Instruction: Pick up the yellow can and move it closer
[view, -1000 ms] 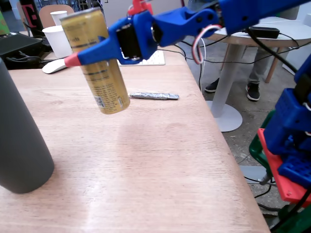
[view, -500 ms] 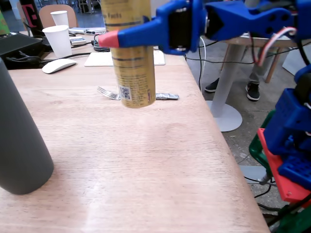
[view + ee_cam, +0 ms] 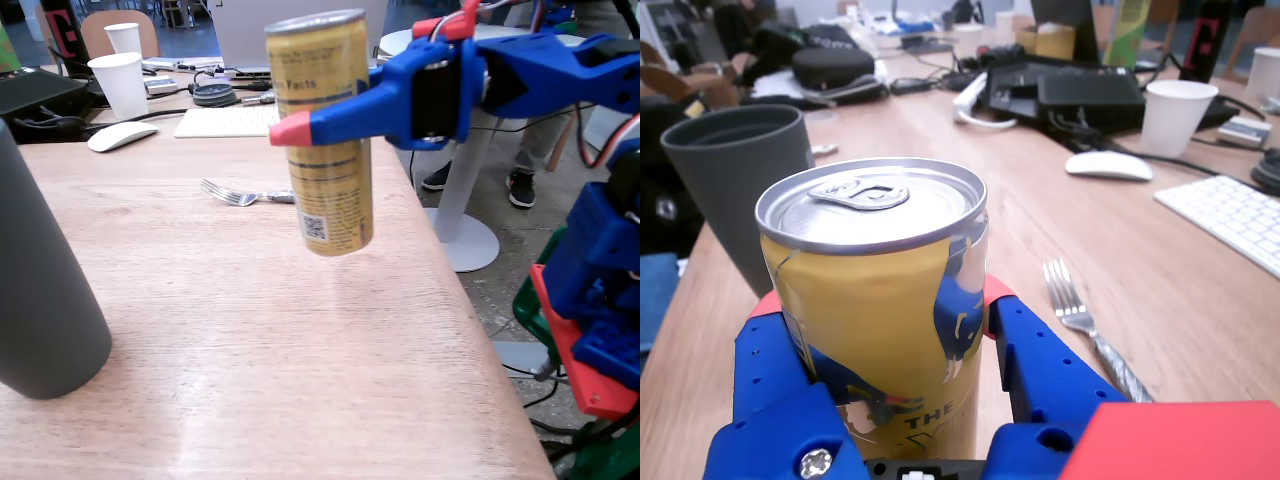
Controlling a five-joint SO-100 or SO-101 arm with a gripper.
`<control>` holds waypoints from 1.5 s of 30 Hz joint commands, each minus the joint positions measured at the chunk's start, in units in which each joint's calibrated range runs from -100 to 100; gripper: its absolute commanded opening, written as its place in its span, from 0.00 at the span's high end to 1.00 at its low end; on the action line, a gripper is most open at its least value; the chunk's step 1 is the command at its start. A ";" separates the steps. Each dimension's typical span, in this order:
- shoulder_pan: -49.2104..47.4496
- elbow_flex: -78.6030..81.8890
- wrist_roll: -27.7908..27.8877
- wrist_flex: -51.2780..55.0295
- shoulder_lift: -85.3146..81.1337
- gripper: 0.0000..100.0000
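Bright even daylight; soft glare on table [image 3: 250, 380]; far background slightly blurred.

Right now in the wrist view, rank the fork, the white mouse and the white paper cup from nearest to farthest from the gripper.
Measured from the gripper, which is shut on the yellow can:
1. Fork, just right of the gripper on the table.
2. White mouse, farther back on the right.
3. White paper cup, behind the mouse, farthest.

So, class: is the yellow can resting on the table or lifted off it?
Lifted: the yellow can hangs clamped in the tool, above the table.
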 commanded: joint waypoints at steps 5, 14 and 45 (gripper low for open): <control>5.20 6.04 0.00 12.18 -17.04 0.77; 3.33 13.78 0.05 11.36 -25.27 0.77; -1.74 15.76 -0.10 21.13 -25.19 0.77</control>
